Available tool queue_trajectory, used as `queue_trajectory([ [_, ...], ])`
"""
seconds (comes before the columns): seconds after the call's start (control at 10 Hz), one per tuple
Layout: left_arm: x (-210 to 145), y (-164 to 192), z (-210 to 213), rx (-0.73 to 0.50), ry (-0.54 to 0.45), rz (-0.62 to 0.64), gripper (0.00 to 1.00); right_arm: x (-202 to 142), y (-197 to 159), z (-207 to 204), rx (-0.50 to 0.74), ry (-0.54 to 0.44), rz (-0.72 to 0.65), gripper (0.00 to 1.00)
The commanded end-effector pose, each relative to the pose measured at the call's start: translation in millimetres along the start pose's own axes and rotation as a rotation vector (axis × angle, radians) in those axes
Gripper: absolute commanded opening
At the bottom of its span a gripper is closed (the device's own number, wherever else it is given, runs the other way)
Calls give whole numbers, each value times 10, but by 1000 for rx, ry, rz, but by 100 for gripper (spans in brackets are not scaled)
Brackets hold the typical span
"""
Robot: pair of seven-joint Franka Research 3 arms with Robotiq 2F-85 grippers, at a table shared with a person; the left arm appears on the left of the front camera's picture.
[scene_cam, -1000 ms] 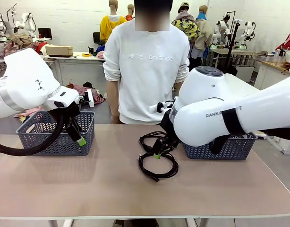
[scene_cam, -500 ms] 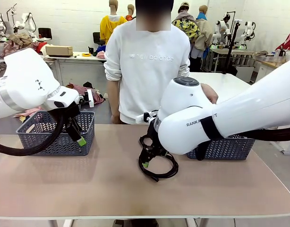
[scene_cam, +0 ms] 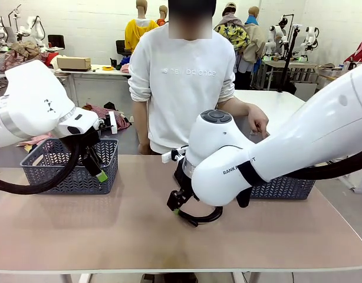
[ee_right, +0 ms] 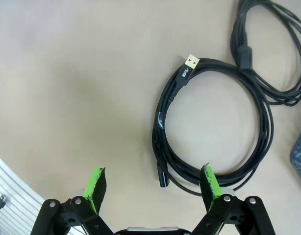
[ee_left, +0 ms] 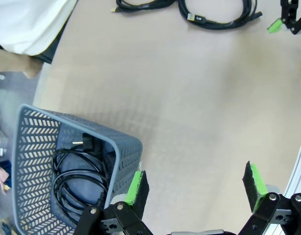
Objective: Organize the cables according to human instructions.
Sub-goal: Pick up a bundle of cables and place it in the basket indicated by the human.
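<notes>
Right gripper [ee_right: 151,176], jaws spread, hangs over coiled USB cable [ee_right: 158,122], probably lining up a pick. Left gripper [ee_left: 194,178], spread and empty, hovers by grey basket [ee_left: 123,141] already holding cords [ee_left: 74,171].

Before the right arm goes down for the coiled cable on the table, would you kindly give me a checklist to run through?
1. Right gripper open: ok, fingers wide apart above the table.
2. USB cable centred between the fingers: not ok, the coil sits off toward one finger.
3. USB cable free of the second cable: cannot tell, they meet at one side.
4. Person's hand away from the cables: ok, raised at the far side.
5. Left gripper out of the way: ok, open by the left basket.
6. Which basket is wanted: cannot tell.
</notes>
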State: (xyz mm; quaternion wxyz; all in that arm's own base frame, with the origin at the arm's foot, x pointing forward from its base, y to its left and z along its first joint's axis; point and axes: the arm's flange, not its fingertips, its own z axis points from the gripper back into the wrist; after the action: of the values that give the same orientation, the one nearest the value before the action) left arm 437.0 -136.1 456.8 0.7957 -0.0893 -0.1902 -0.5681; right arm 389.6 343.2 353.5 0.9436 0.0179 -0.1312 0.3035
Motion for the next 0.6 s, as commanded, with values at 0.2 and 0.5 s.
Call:
queue_trajectory([
  [0.2, -14, 16, 18, 3, 5, 7, 100, 234, 90, -221, -36, 52, -25, 100],
  [0.5, -14, 16, 18, 3, 5, 7, 100, 321, 77, -371, -66, 78, -53, 100],
])
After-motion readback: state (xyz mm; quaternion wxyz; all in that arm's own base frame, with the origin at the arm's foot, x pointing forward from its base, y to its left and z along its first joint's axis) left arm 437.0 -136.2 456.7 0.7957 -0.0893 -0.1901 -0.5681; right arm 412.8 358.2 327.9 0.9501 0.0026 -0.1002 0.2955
